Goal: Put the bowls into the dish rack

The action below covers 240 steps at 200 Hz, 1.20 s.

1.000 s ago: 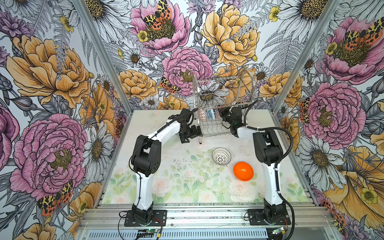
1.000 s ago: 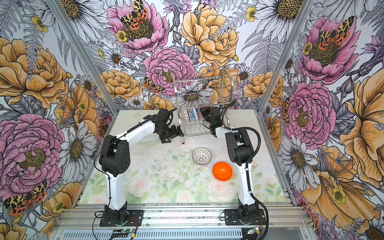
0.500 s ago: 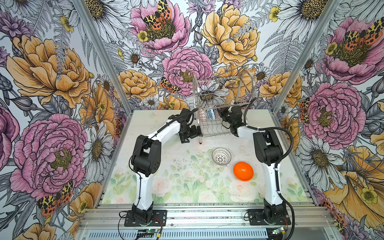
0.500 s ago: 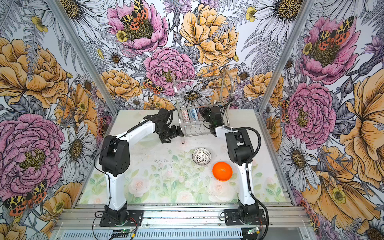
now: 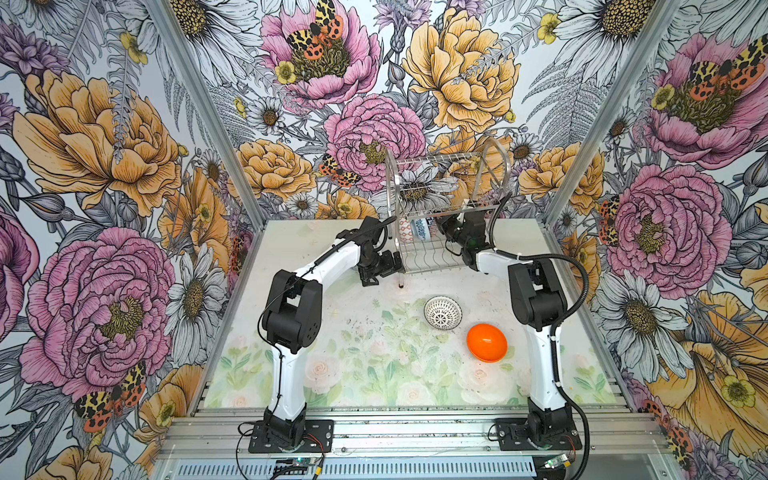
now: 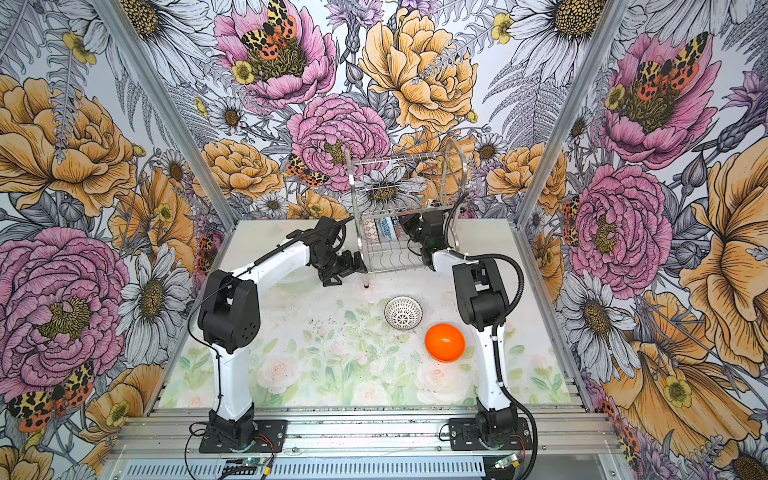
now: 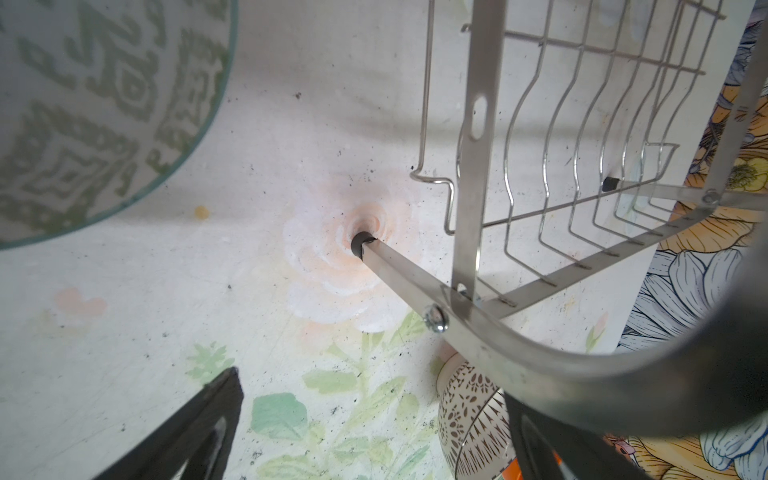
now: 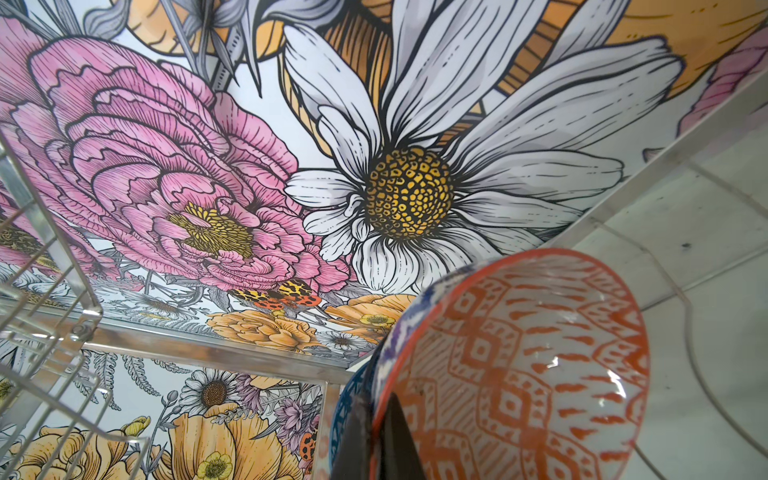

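I watch from far off, and the dish rack (image 5: 428, 259) (image 6: 395, 259) is my marker. In both top views the orange-white bowl (image 5: 405, 230) (image 6: 369, 229) and a blue bowl (image 5: 422, 227) (image 6: 386, 226) stand on edge, side by side, at the left end of the rack's lower shelf. The right gripper (image 5: 444, 226) (image 6: 409, 226) reaches into the rack from its right end, but from up there I cannot make out its fingers. The right wrist view shows them: dark fingers (image 8: 397, 440) are pinched tight over the rim of the orange-white bowl (image 8: 519, 365), with the blue bowl (image 8: 395, 328) pressed against its outside.

The left gripper (image 5: 380, 270) (image 6: 341, 272) sits just beside the rack's front left leg (image 7: 399, 266); the left wrist view shows its fingers (image 7: 199, 428) spread wide, holding nothing. Only that view shows the grey-green bowl (image 7: 83, 104) well; it lies on the table (image 7: 166, 291) near this gripper, on the side away from the rack. In the top views the left arm (image 5: 332, 262) covers it.

The lattice bowl (image 5: 443, 312) (image 6: 403, 312) (image 7: 469, 419) and the plain orange bowl (image 5: 486, 343) (image 6: 444, 343) sit on the table in front of the rack, apart from both grippers; the lattice bowl is the nearer to the rack.
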Motion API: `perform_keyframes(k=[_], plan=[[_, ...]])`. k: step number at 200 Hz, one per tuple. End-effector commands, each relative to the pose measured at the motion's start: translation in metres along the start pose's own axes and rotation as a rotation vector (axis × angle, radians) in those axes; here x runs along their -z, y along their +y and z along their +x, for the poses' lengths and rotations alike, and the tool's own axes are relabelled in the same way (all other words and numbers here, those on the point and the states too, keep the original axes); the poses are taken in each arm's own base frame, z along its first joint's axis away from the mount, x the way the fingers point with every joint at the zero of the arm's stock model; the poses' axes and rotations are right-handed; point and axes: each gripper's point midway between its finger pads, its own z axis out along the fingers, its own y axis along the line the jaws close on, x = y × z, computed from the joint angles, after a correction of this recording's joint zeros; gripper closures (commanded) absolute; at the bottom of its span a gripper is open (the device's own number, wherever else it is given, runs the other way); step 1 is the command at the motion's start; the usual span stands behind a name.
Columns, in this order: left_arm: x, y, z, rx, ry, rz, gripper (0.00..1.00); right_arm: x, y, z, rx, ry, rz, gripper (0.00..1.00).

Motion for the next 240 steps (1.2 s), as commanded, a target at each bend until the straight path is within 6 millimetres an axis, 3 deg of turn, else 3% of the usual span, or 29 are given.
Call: perform_keyframes(k=[1, 240], plan=[[0.01, -0.008, -0.007, -0.021, -0.023, 0.034, 0.01, -0.003, -0.036, 0.002, -0.014, 0.008, 0.092, 0.95], [0.005, -0.009, -0.003, 0.008, -0.013, 0.005, 0.01, -0.004, -0.073, 0.014, 0.017, 0.127, 0.104, 0.9]])
